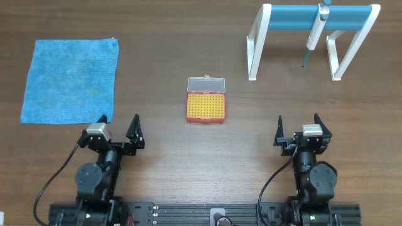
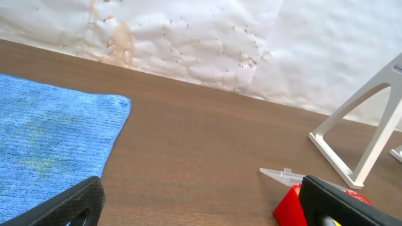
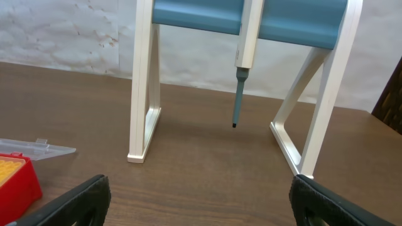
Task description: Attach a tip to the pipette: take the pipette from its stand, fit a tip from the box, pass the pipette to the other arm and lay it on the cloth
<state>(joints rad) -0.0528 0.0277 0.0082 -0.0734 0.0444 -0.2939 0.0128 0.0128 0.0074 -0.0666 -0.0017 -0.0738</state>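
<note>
From above, the pipette (image 1: 312, 37) hangs upright in the stand (image 1: 314, 19) at the far right, shaft pointing down. It is well beyond the right gripper (image 1: 298, 122), whose fingers are spread and empty, while the left gripper (image 1: 118, 122), likewise spread and empty, sits near left beside the cloth (image 1: 70, 80). The left wrist view looks over the cloth's edge to the left and a corner of the tip box (image 2: 292, 201) to the right, with a stand leg farther off. The right wrist view faces the pipette almost dead ahead between the stand's legs, so the right arm is plainly the nearer one for the pick.
</note>
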